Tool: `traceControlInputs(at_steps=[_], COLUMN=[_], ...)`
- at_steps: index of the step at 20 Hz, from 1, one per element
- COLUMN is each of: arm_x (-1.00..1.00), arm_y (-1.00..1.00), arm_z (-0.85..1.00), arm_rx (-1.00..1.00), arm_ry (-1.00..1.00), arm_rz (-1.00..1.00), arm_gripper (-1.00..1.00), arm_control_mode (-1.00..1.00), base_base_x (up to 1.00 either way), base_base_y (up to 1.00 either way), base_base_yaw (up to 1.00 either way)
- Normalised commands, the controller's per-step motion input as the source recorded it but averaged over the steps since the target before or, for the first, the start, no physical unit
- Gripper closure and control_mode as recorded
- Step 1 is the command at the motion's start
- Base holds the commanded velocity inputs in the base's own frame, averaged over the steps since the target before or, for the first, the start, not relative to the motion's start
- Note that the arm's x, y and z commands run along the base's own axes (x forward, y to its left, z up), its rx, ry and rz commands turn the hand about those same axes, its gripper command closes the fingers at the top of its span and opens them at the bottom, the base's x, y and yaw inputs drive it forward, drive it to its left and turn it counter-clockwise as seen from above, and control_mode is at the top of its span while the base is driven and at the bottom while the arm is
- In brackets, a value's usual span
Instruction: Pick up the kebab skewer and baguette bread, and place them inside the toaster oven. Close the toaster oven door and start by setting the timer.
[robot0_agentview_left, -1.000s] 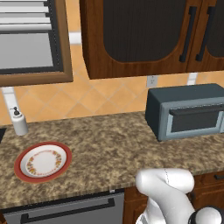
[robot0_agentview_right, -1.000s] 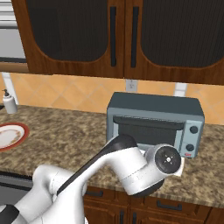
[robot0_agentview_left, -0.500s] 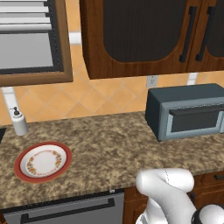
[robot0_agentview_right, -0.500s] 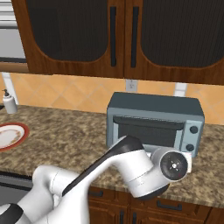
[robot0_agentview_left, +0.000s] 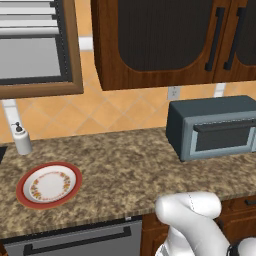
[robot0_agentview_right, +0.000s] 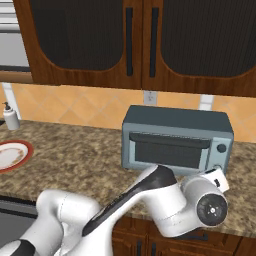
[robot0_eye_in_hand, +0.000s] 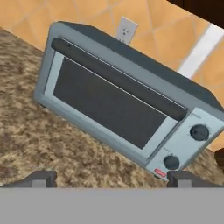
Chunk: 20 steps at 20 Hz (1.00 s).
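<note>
While the counter and cabinets sit in the same places as a second ago, the arm's wrist in the right base view has swung further toward the lower right of the frame, its round end cap now lying below the oven's knob panel rather than in front of the door. The toaster oven stands on the speckled counter at the centre right of that view and at the right edge of the left base view, unmoved against the tiled wall. Its door is shut, upright, with the dark bar handle running along its top edge; in the hand view the whole oven looks tilted because the camera is rolled. Two round knobs sit one above the other at the right of the front. The gripper faces the oven from just in front, its two dark fingertips spread wide at the bottom corners of the hand view, holding nothing. A red-rimmed plate lies at the lower left of the left base view, near a white soap dispenser.
</note>
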Motion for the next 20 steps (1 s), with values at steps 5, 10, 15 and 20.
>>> traceControlInputs(at_steps=[5,10,15,20], arm_x=[0.21,0.30,0.48,0.28], arm_y=[-0.03,-0.23,-0.40,-0.66], arm_z=[0.00,-0.06,-0.07,-0.08], arm_rx=[-0.62,-0.61,-0.43,-0.38], arm_ry=[-0.09,-0.15,-0.02,0.01], arm_rz=[0.30,0.42,0.48,0.40], arm_gripper=[-1.00,-1.00,-1.00,-1.00], arm_control_mode=[-1.00,-1.00,-1.00,-1.00], base_base_x=[0.00,0.00,0.00,0.00], base_base_y=[0.00,0.00,0.00,0.00], base_base_yaw=[0.00,0.00,0.00,0.00])
